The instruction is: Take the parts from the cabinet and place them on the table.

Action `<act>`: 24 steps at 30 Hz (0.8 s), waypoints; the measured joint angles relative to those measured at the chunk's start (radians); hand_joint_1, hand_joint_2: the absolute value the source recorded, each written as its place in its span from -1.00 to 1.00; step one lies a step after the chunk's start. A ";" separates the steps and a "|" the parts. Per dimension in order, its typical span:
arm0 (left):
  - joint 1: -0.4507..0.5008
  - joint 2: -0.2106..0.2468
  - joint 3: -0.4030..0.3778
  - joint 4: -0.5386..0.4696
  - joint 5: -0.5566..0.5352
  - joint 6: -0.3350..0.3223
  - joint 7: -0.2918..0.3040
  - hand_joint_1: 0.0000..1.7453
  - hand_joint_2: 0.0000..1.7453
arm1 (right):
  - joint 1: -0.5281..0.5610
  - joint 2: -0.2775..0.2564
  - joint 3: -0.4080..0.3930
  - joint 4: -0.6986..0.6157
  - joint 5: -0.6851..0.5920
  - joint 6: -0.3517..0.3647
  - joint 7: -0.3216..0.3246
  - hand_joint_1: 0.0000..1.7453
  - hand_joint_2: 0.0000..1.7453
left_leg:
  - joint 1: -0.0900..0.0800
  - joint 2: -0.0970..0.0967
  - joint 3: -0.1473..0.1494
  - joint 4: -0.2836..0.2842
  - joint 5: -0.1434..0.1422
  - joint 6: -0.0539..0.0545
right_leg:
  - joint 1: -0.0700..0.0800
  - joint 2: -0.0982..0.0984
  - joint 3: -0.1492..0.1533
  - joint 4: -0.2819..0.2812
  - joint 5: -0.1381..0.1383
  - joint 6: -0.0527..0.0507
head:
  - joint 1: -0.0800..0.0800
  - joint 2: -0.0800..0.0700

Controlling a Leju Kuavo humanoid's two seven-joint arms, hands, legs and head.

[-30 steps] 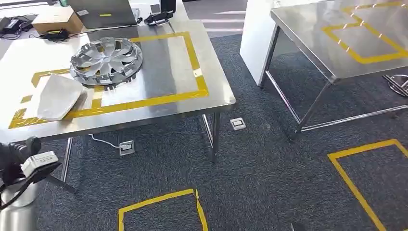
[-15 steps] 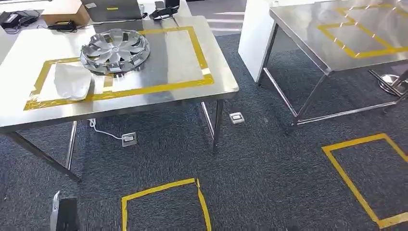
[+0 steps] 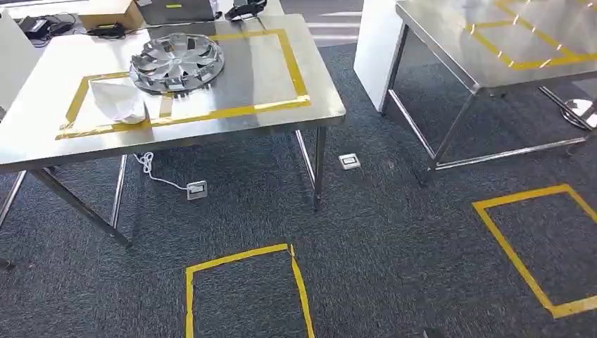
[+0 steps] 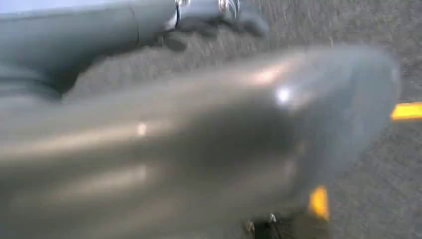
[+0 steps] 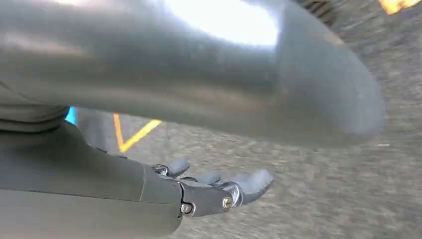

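**Both hands hang empty while two parts lie on the table**

Nearest, a yellow tape square (image 3: 243, 285) marks the carpet, likely a standing spot. The right hand (image 5: 219, 186) hangs over the floor, fingers loosely extended and holding nothing; the left hand (image 4: 219, 15) looks likewise empty, though blurred. Farther off, on the steel table (image 3: 320, 105), a white curved cover (image 3: 120, 102) and a silver hubcap (image 3: 177, 62) lie inside the taped outline, probably the drop zone. The cabinet is out of sight.

Lab: taped steel tables (image 3: 320, 116), carpet (image 3: 394, 239)
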 joint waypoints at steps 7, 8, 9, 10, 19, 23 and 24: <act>-0.001 -0.005 -0.002 0.010 -0.004 -0.023 -0.027 -1.00 -1.00 | -0.006 0.000 0.028 0.000 0.036 0.002 0.045 -1.00 -1.00 | 0.012 0.001 0.116 0.137 -0.011 -0.019 | -0.002 -0.012 -0.123 0.025 0.087 0.014 | -0.022 0.000; -0.004 -0.006 -0.002 0.010 -0.004 -0.028 -0.036 -1.00 -1.00 | -0.008 0.000 0.029 0.000 0.036 0.001 0.044 -1.00 -1.00 | 0.014 0.001 0.188 0.044 -0.039 -0.017 | -0.001 -0.011 -0.134 0.034 0.095 0.019 | -0.022 0.000; -0.008 -0.008 -0.003 0.010 -0.005 -0.035 -0.046 -1.00 -1.00 | -0.009 -0.002 0.029 -0.001 0.036 -0.001 0.043 -1.00 -1.00 | 0.006 0.000 0.256 -0.065 -0.091 -0.014 | 0.002 -0.011 -0.146 0.040 0.103 0.025 | -0.022 0.000; -0.009 -0.009 -0.003 0.010 -0.006 -0.039 -0.055 -1.00 -1.00 | -0.010 -0.002 0.031 -0.001 0.036 -0.001 0.043 -1.00 -1.00 | 0.004 -0.002 0.254 -0.080 -0.102 0.003 | 0.001 -0.012 -0.146 0.038 0.115 0.030 | -0.016 0.000; -0.034 -0.024 -0.019 0.019 -0.051 -0.090 -0.069 -1.00 -1.00 | -0.011 -0.002 0.034 -0.001 0.028 -0.009 0.041 -1.00 -1.00 | -0.002 0.011 0.133 -0.077 0.009 0.048 | -0.014 -0.001 -0.213 0.343 -0.101 0.068 | -0.024 0.000; -0.047 -0.032 -0.040 0.022 -0.072 -0.104 -0.051 -1.00 -1.00 | -0.015 -0.002 0.034 -0.001 0.019 -0.018 0.042 -1.00 -1.00 | 0.004 0.010 0.056 -0.050 0.052 0.030 | -0.017 0.001 -0.018 0.145 0.000 0.067 | -0.006 0.000; -0.048 -0.032 -0.040 0.021 -0.067 -0.104 -0.049 -1.00 -1.00 | -0.019 -0.002 0.034 -0.001 0.018 -0.019 0.042 -1.00 -1.00 | 0.001 0.011 0.045 -0.045 0.060 0.023 | -0.012 0.006 0.041 0.046 -0.055 0.061 | 0.006 0.000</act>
